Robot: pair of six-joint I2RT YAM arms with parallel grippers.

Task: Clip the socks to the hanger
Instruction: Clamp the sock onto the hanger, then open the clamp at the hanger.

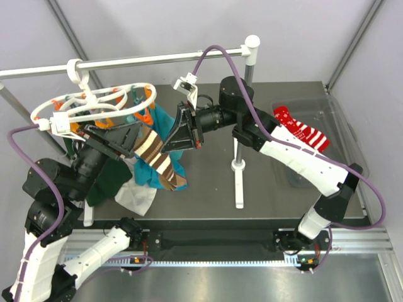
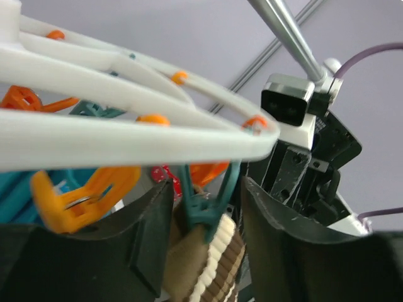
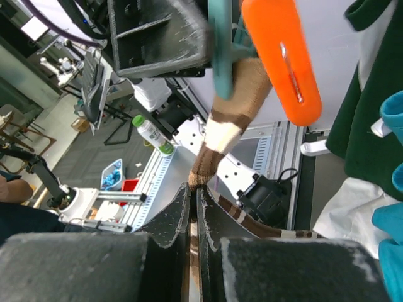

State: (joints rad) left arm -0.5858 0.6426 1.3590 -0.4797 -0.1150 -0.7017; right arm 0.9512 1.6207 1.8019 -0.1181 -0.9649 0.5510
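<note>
Grey tabletop and pale lilac walls frame both arms, raised under the hanger [image 1: 94,104].

The left gripper [image 2: 206,185] has its jaws apart. They stand on either side of a teal clothespin [image 2: 204,214] that hangs from the white ring and bites the cuff of a brown sock [image 2: 217,261] with cream stripes. The near pad looks just beside the pin, but contact is hard to judge from this angle. Above the jaws runs the oval ring with orange pins [image 2: 82,195] dangling to one side.

The right gripper [image 3: 195,189] is clamped tight on the lower part of the same brown sock, which stretches taut up from its fingertips to the teal pin. An orange pin [image 3: 283,56] hangs just beside that stretch.

Behind and below both claws hang a teal garment [image 1: 165,126], a dark green cloth [image 1: 107,182] and a white cloth [image 1: 135,195], crowding the space under the ring. The ring's hook sits on a long white rail [image 1: 157,60]. Beyond the right arm's elbow, well apart from the claws, a red sock [image 1: 302,129] with white stripes lies in a clear plastic bin, past the rail's upright post [image 1: 238,165].
</note>
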